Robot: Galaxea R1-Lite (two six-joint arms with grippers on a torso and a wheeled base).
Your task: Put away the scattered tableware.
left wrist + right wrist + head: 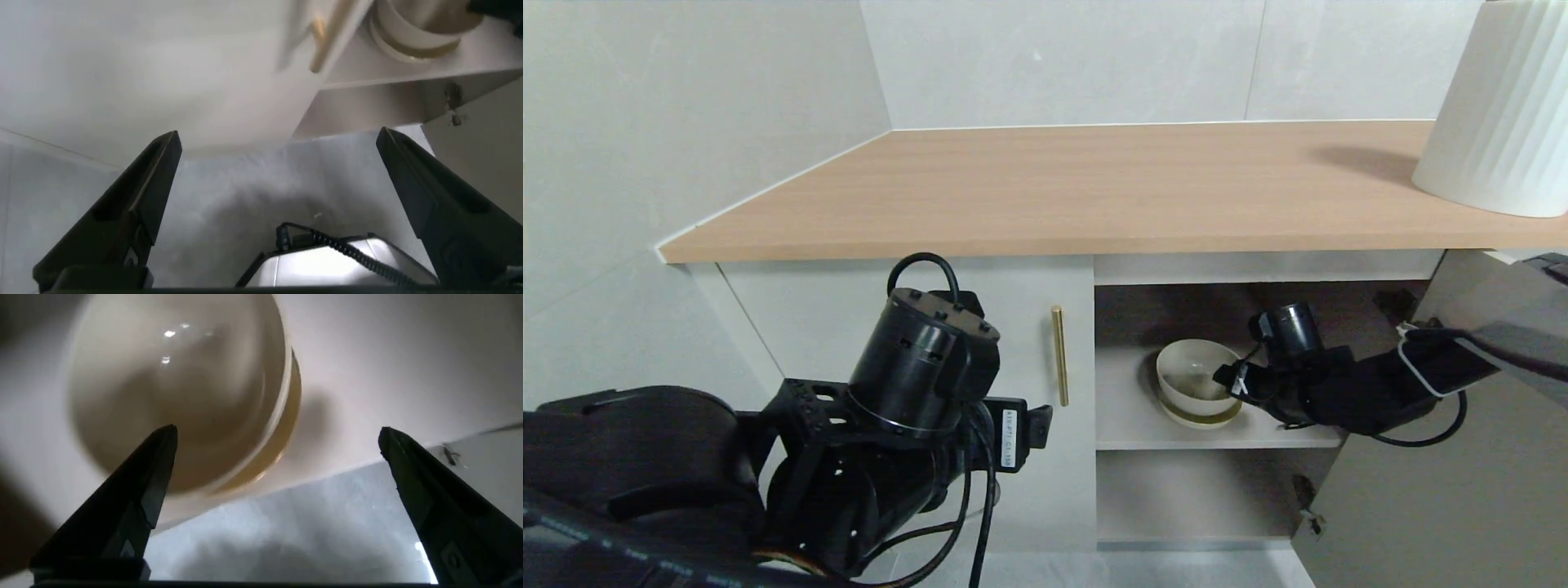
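A white bowl (pixel 1196 377) sits nested in a yellow-rimmed dish (pixel 1201 420) on the middle shelf (pixel 1127 425) of the open cabinet. My right gripper (pixel 1230 381) is inside the cabinet at the bowl's right rim. In the right wrist view this gripper (pixel 278 441) is open, its fingers spread wide just in front of the bowl (pixel 180 400), with nothing held. My left gripper (pixel 278 140) is open and empty, held low in front of the closed left door, facing the grey floor. The bowl stack (pixel 417 33) shows far off in that view.
The closed left door carries a gold handle (pixel 1058 355). The right door (pixel 1421 490) stands swung open beside my right arm. A wooden countertop (pixel 1094 188) runs above, with a white ribbed vessel (pixel 1503 106) at its right end. A lower compartment (pixel 1192 494) lies under the shelf.
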